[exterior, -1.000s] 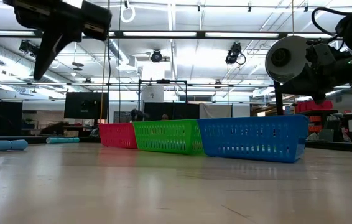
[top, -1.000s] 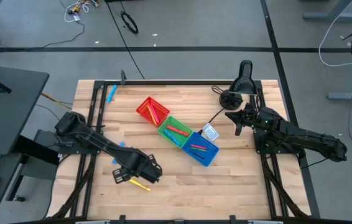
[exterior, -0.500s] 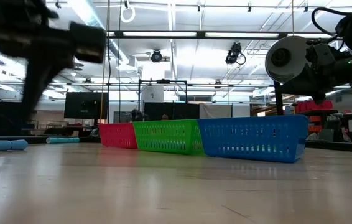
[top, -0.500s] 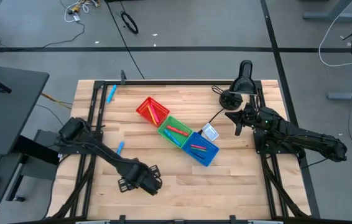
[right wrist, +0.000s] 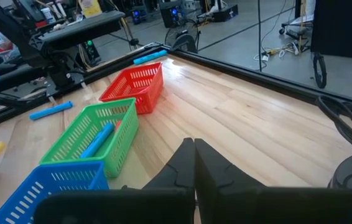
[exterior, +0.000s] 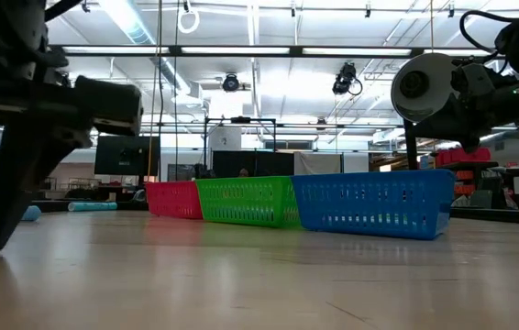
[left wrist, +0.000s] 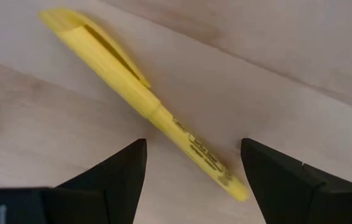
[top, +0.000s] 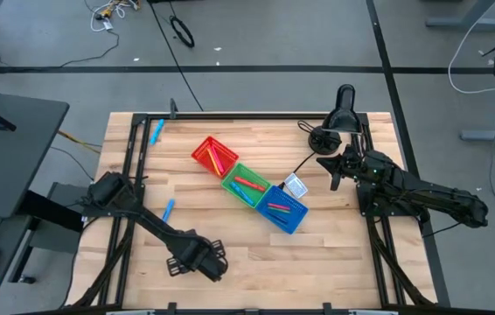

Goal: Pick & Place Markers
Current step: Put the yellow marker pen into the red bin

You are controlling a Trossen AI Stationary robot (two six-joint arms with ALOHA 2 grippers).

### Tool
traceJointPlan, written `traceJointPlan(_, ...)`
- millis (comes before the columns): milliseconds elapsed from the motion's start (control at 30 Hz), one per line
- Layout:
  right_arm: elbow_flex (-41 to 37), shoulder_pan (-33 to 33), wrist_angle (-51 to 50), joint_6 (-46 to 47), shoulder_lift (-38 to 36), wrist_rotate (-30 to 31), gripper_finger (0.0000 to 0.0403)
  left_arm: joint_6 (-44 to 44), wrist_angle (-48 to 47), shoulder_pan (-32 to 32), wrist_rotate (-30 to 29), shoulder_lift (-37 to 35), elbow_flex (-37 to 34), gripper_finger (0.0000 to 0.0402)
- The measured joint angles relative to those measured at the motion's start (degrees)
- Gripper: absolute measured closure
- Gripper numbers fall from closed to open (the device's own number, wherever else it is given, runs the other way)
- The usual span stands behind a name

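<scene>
The wooden surface (top: 335, 254) fills the middle of the high view, with red (top: 212, 154), green (top: 246, 185) and blue bins (top: 282, 208) in a diagonal row at its centre, markers inside. Lower left, the left pincer (left wrist: 191, 171) stands open, straddling a yellow marker (left wrist: 145, 102) lying flat, not gripped. At right, the right pincer (right wrist: 193, 163) waits shut and empty. Two blue markers (top: 168, 209) lie left of the bins
</scene>
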Motion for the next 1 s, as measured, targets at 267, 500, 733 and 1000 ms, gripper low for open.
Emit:
traceJointPlan(267, 0.0, 0.0, 0.0, 0.0, 0.0, 0.0, 0.0403, 0.6, 0.4, -0.5, -1.3, 1.2, -0.1, 0.0134)
traceJointPlan(500, 0.0, 0.0, 0.1, 0.0, 0.0, 0.0, 0.0403, 3.7, -0.1, -0.3, -4.2, 1.5, -0.2, 0.0134)
traceJointPlan(733, 0.0, 0.0, 0.1, 0.0, 0.0, 0.0, 0.0403, 4.6, -0.4, -0.3, -4.2, 1.7, -0.2, 0.0171)
traceJointPlan(1000, 0.0, 0.0, 0.1, 0.0, 0.0, 0.0, 0.0403, 5.0, 0.4, -0.2, -4.8, 1.7, -0.3, 0.0274)
